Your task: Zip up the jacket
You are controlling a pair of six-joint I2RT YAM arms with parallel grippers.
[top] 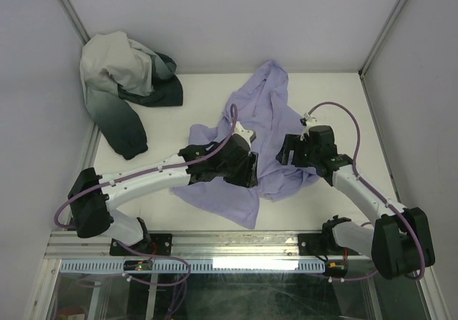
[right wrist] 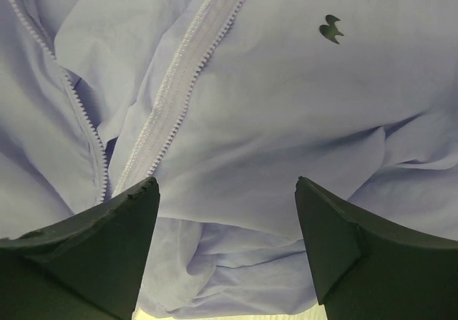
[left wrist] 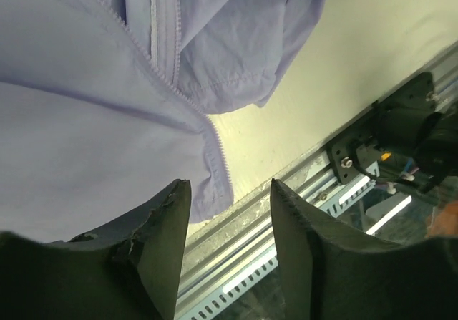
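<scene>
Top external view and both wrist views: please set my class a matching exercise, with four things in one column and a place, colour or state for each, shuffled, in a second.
Things:
1 jacket
2 white-and-green garment
3 left claw
4 right claw

Descriptions:
A bunched in the far left corner of the table
B open above fabric bearing a small dark logo
C lavender, spread mid-table
D open over the jacket's edge by the table's near rim

Pairs: 1-C; 2-A; 3-D; 4-B
</scene>
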